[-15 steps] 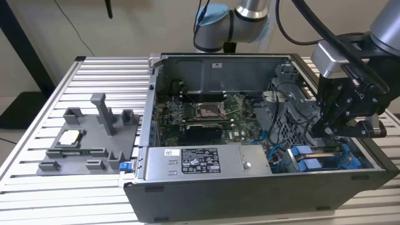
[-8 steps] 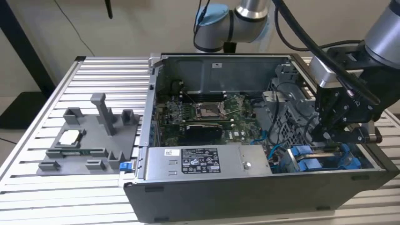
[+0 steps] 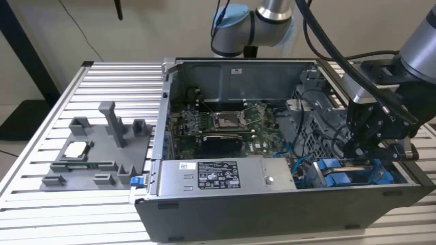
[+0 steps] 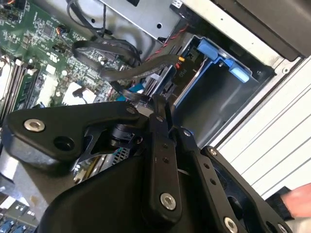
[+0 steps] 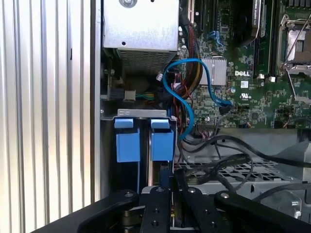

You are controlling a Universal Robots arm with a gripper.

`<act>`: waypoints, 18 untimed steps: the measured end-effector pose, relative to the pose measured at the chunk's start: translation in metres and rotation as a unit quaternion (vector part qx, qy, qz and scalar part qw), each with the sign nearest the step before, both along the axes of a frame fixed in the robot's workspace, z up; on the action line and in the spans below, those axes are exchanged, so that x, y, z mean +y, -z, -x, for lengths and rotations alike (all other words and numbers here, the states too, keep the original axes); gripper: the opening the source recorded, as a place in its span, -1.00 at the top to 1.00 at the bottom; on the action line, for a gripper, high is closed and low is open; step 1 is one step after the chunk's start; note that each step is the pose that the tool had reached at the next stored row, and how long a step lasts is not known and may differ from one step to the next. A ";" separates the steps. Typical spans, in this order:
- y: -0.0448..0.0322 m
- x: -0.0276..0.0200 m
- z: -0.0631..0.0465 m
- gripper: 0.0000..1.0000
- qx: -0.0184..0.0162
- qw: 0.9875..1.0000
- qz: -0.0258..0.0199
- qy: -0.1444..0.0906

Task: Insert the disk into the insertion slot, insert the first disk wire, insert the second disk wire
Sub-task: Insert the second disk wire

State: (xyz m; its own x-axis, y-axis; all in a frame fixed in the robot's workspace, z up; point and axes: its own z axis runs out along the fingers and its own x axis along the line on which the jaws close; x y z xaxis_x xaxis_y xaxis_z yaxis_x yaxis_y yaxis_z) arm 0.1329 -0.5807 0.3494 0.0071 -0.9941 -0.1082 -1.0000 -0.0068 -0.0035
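One black gripper (image 3: pixel 360 159) is hanging low in the open computer case (image 3: pixel 272 204), over the insertion slot (image 3: pixel 354 173).

I'm seeing, in the exterior view, the grey sheet-metal bay with bright blue plastic pieces at the case's corner on the exterior view's right, beside the grey labelled power-supply box (image 3: pixel 218 176). I'm reading the fingers (image 5: pixel 156 208) as drawn close together in the first wrist view, though I cannot tell whether they are clamping anything. That view is also giving me two matte blue tabs (image 5: pixel 143 141) side by side and a glossy blue cable (image 5: pixel 187 97) looping over the green motherboard (image 5: pixel 252 87). The second wrist view is showing the bay's blue plastic rail and tabs and black ribbon-like wires (image 4: pixel 121 58). The disk I cannot make out for certain.
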 end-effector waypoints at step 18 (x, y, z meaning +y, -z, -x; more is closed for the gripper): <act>0.0065 0.0000 -0.009 0.68 0.000 1.000 0.001 0.000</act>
